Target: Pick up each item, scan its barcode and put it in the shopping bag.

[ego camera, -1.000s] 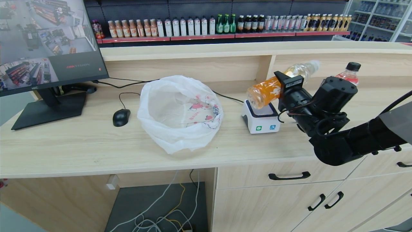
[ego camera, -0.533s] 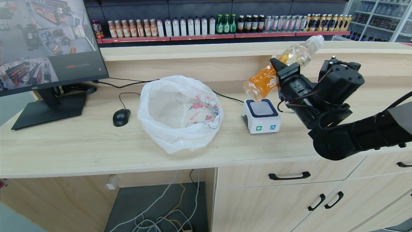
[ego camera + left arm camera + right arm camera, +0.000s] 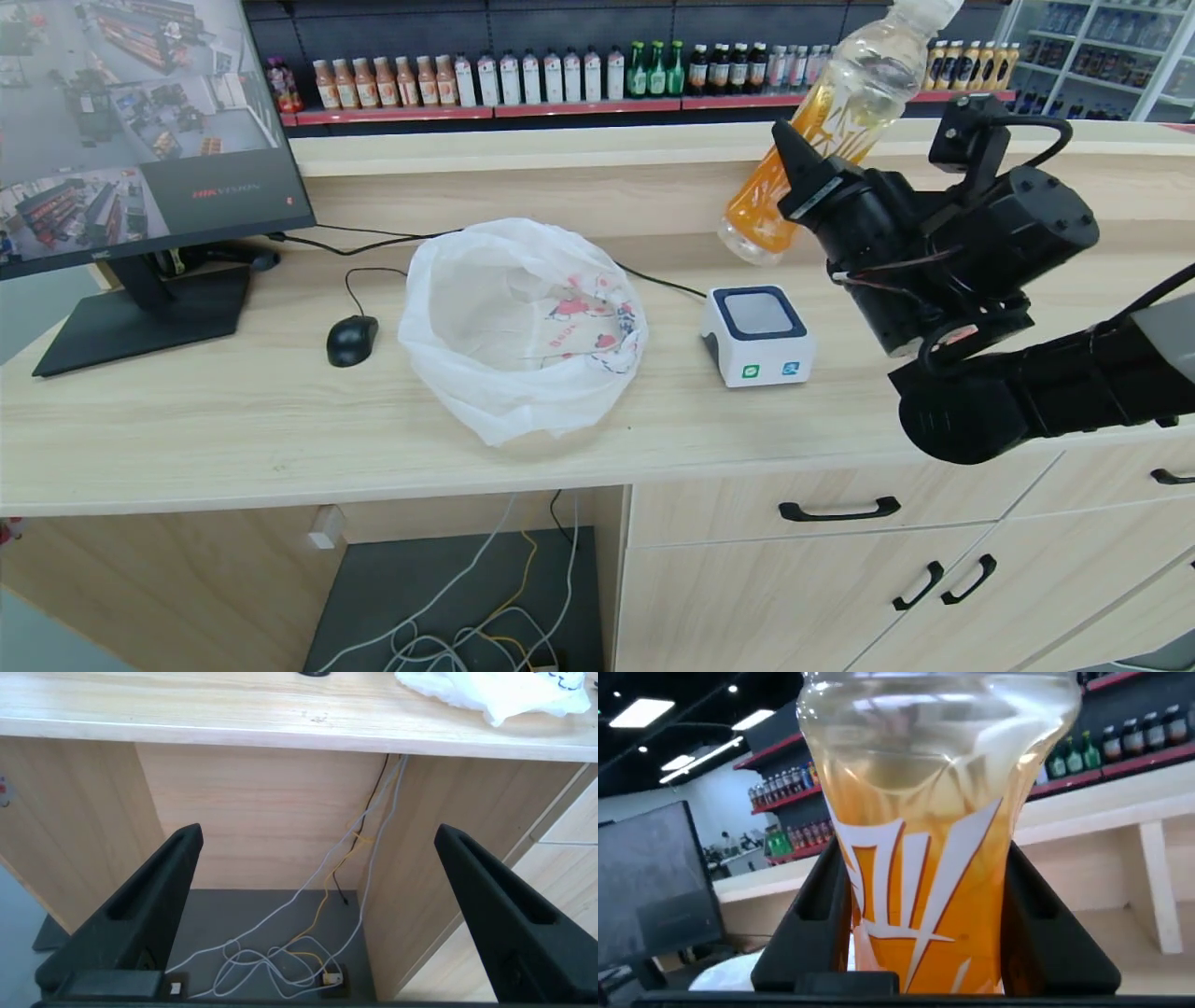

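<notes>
1. The right gripper (image 3: 801,170) was clenched on an orange drink bottle (image 3: 845,93). It held the bottle in the air, tilted, with the base low and the capped neck high.
2. In the right wrist view, the black fingers (image 3: 808,919) pressed the bottle (image 3: 924,859) from both sides at its labelled waist.
3. The bottle's base hung above the far edge of the white barcode scanner (image 3: 756,336), well apart from its dark window.
4. The scanner stood on the wooden counter (image 3: 233,420), just to the right of the shopping bag (image 3: 485,392). Bare counter lay between the two.
5. The bag sat with its mouth wide open and its rim rolled outward, a little back from the counter's front edge.
6. A black mouse (image 3: 352,340) lay near the bag's left side. A monitor (image 3: 121,121) stood farther left.
7. A raised ledge (image 3: 560,145) closed off the back of the counter.
8. The left gripper (image 3: 318,840) hung before the counter's front edge with its jaws spread wide, facing loose cables (image 3: 308,924) in the open bay.
</notes>
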`<state>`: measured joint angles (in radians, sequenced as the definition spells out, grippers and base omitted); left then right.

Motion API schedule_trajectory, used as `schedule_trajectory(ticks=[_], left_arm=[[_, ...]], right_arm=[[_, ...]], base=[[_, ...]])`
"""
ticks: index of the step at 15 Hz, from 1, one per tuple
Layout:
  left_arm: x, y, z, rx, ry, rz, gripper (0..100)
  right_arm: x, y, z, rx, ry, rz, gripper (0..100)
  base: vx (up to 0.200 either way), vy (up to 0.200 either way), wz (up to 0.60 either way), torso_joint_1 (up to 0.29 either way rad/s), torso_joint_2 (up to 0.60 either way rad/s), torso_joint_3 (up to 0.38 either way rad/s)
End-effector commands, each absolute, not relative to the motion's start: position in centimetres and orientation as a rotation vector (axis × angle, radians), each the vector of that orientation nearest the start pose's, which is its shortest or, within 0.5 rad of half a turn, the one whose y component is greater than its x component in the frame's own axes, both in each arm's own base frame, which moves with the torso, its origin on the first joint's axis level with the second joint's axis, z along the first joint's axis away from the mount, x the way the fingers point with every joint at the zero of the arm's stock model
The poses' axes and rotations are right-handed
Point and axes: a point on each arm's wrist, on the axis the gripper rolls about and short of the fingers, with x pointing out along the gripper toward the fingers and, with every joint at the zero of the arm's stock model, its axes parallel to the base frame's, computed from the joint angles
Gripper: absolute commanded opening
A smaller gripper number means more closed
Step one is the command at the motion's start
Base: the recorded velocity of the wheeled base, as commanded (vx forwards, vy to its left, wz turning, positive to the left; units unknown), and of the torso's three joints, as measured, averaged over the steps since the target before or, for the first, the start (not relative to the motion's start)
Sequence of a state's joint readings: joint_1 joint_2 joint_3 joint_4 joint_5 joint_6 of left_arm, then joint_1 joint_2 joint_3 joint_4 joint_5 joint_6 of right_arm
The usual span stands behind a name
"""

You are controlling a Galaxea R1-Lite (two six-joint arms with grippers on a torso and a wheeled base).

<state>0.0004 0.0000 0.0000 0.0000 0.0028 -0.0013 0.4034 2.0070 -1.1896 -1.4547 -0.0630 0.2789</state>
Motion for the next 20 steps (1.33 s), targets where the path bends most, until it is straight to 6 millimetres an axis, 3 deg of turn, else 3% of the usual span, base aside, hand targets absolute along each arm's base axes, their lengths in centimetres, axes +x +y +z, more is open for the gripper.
schedule_trajectory(ticks=[1, 2, 3, 4, 6, 8, 11, 16, 20], left_arm=[[-2.3, 0.0, 7.5, 0.0, 0.002, 0.003, 100], [-2.3, 0.0, 7.5, 0.005, 0.002, 0.003, 100], [-2.3, 0.0, 7.5, 0.009, 0.002, 0.003, 100], [-2.3, 0.0, 7.5, 0.009, 0.002, 0.003, 100], [-2.3, 0.0, 7.5, 0.005, 0.002, 0.003, 100], [-2.3, 0.0, 7.5, 0.005, 0.0, 0.003, 100], [-2.3, 0.0, 7.5, -0.009, 0.0, 0.005, 100], [-2.3, 0.0, 7.5, -0.014, 0.0, 0.005, 100], [-2.3, 0.0, 7.5, -0.014, 0.0, 0.005, 100]], right_arm=[[34.7, 14.3, 25.4, 0.312, -0.615, 0.382, 0], [34.4, 14.2, 24.9, 0.262, -0.619, 0.397, 0], [33.8, 14.0, 22.7, 0.127, -0.575, 0.487, 0], [33.4, 13.4, 22.4, 0.068, -0.565, 0.498, 0], [32.9, 10.9, 21.3, -0.077, -0.536, 0.482, 0], [32.6, 10.8, 21.6, -0.08, -0.543, 0.481, 0], [32.3, 10.8, 20.9, -0.085, -0.515, 0.479, 0], [31.3, 10.6, 22.0, -0.09, -0.545, 0.476, 0], [30.2, 10.3, 21.7, -0.106, -0.522, 0.477, 0]], base=[[0.0, 0.0, 0.0, 0.0, 0.0, 0.0], [0.0, 0.0, 0.0, 0.0, 0.0, 0.0], [0.0, 0.0, 0.0, 0.0, 0.0, 0.0], [0.0, 0.0, 0.0, 0.0, 0.0, 0.0], [0.0, 0.0, 0.0, 0.0, 0.0, 0.0], [0.0, 0.0, 0.0, 0.0, 0.0, 0.0], [0.0, 0.2, 0.0, -0.002, 0.0, -0.001], [0.0, 0.2, 0.0, 0.002, 0.0, -0.001], [0.0, 0.2, 0.0, 0.001, 0.0, 0.001]])
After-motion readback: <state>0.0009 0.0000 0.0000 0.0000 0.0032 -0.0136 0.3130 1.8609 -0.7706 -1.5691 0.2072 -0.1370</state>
